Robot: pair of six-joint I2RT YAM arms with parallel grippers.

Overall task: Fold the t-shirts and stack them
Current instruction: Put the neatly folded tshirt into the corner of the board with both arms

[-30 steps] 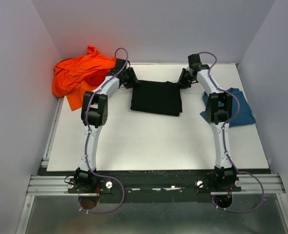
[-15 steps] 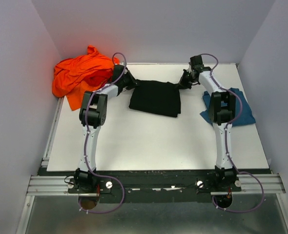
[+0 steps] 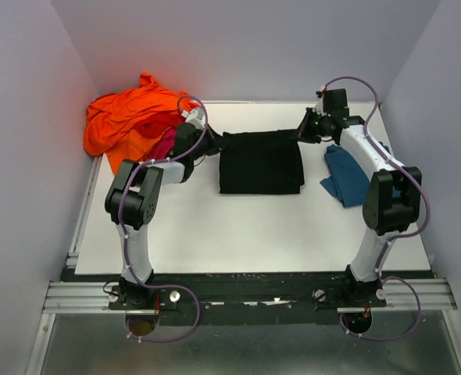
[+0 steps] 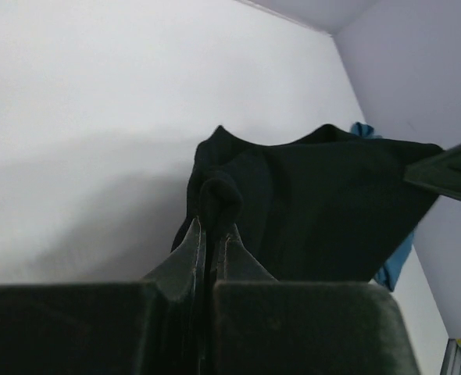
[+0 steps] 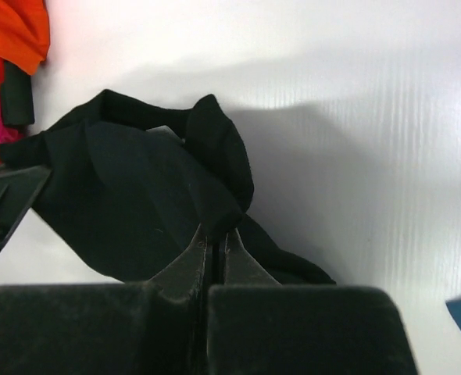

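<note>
White desk (image 3: pixel 238 234): black cloth t-shirt (image 3: pixel 260 162) spans crosswise; left tool (image 4: pixel 212 234) and right tool (image 5: pixel 213 238) each pinch, seemingly, one far corner.

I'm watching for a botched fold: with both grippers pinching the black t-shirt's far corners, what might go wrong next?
1. The left gripper and right gripper each pinch only a small bunch of the black cloth t-shirt; a corner may slip out mid-fold.
2. The crumpled orange t-shirt and the magenta-pink t-shirt lie right beside the left gripper and might get dragged along.
</note>
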